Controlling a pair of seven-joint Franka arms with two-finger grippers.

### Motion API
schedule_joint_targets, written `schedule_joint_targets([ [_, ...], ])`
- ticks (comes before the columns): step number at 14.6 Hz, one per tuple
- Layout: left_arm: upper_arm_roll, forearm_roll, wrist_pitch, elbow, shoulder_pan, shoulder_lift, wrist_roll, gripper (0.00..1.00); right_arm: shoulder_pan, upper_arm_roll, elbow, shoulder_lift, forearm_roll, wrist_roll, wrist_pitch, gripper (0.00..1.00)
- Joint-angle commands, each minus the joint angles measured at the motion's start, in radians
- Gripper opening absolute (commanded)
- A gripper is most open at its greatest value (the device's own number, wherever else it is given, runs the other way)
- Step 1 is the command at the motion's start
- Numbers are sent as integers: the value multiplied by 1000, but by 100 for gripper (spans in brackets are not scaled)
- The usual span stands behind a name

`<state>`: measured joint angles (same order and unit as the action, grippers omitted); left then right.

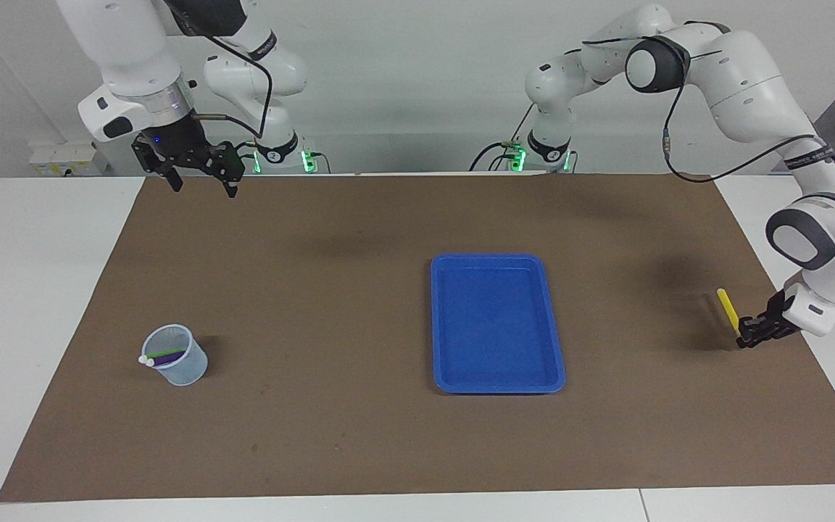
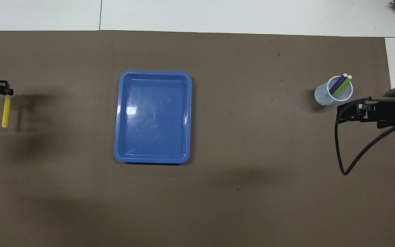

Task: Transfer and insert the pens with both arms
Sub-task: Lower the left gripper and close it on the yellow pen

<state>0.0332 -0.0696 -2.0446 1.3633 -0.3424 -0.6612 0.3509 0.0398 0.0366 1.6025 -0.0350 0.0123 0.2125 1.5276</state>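
A yellow pen [image 1: 728, 309] is pinched at one end by the left gripper [image 1: 744, 335], raised over the brown mat [image 1: 330, 435] at the left arm's end. The right gripper [image 1: 198, 171], fingers spread, hangs empty over its own end.

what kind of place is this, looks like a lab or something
Most likely a robot lab or test bench. Two white robot arms stand at a table covered by a brown mat, which holds only a blue tray, a small cup of pens and a yellow pen, before a bare wall.
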Motion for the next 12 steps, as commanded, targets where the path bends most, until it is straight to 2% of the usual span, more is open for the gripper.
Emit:
schedule_joint_targets([
  [1, -16, -12, 63, -16, 13, 31, -52, 0, 0, -3, 13, -13, -28, -24, -3, 100],
  [5, -16, -12, 110, -30, 13, 69, -108, 0, -3, -1, 13, -14, -28, -50, 9, 100],
  [8, -10, -12, 130, -27, 28, 142, -206, 0, -3, -3, 8, -11, -28, -18, 19, 99],
  [12, -6, -16, 162, -24, 42, 207, -398, 0, 9, 3, 10, -8, -20, 141, 28, 97],
])
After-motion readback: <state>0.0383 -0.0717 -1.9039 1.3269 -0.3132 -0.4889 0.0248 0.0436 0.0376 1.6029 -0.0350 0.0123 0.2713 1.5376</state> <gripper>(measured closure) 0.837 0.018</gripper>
